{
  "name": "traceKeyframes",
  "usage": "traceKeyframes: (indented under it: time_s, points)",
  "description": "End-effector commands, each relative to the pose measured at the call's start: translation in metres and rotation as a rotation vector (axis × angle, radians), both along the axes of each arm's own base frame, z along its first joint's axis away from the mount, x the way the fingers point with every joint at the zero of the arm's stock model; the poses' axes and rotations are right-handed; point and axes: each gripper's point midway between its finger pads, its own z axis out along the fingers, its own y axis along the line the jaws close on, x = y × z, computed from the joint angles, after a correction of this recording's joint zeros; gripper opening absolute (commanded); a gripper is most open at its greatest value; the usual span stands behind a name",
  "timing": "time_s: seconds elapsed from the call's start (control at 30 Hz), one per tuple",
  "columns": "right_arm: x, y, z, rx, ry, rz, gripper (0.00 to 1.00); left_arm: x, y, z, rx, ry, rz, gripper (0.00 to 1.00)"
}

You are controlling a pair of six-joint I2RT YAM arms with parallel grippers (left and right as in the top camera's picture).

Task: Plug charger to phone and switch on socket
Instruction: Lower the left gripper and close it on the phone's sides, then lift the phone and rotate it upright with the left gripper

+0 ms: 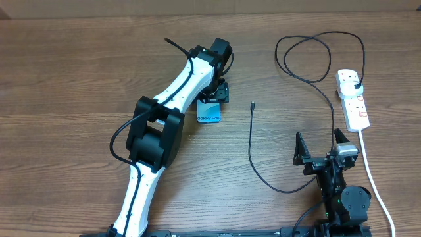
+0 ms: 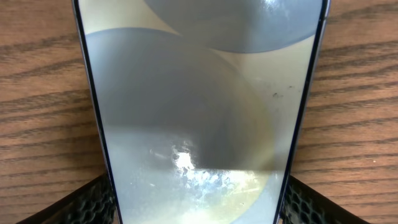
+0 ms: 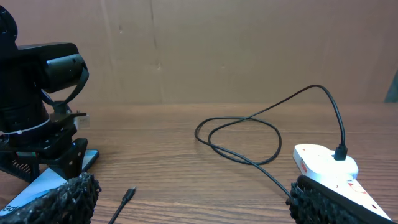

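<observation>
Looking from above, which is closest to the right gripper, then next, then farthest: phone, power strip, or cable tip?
From the right gripper:
1. power strip, just beyond it, on the right.
2. connector tip, toward the middle.
3. phone, farthest left.

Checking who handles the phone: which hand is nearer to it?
Left. The left hand straddles the phone, fingers at both its edges; the right hand hangs open far off, nearer the socket.

Wooden table (image 1: 66,66): brown, with grain running side to side. Behind its far edge stands a plain brown wall (image 3: 217,50).
</observation>
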Motion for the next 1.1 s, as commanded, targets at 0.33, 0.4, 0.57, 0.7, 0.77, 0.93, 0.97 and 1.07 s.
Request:
traceKeyframes:
  time_s: [0.33,0.4,0.57,0.7,0.77,0.93,0.97,1.07]
  points:
    - [0.000,0.000,-0.002,-0.004,-0.004,-0.002,1.00,-0.004,0.003,-0.003,-0.020,0.100,0.023,0.75]
    - [0.000,0.000,-0.002,-0.004,-0.004,-0.002,1.00,-0.001,0.004,0.004,-0.024,0.094,0.028,0.75]
    - [0.000,0.000,-0.002,-0.004,-0.004,-0.002,1.00,0.001,0.014,0.022,-0.025,0.111,0.049,0.75]
    - [0.000,0.000,-0.002,-0.004,-0.004,-0.002,1.00,-0.003,0.021,0.023,-0.018,0.135,0.060,0.75]
    - [0.000,0.000,-0.002,-0.004,-0.004,-0.002,1.00,-0.007,0.023,0.024,-0.023,0.157,0.057,0.75]
    - [0.000,0.000,-0.002,-0.004,-0.004,-0.002,1.00,-0.025,0.010,0.030,-0.171,0.268,0.002,0.71]
    - [0.000,0.000,-0.002,-0.004,-0.004,-0.002,1.00,-0.027,0.008,0.031,-0.187,0.281,-0.001,0.71]
    - [0.000,0.000,-0.002,-0.004,-0.004,-0.002,1.00,-0.035,0.004,0.037,-0.268,0.334,-0.015,0.72]
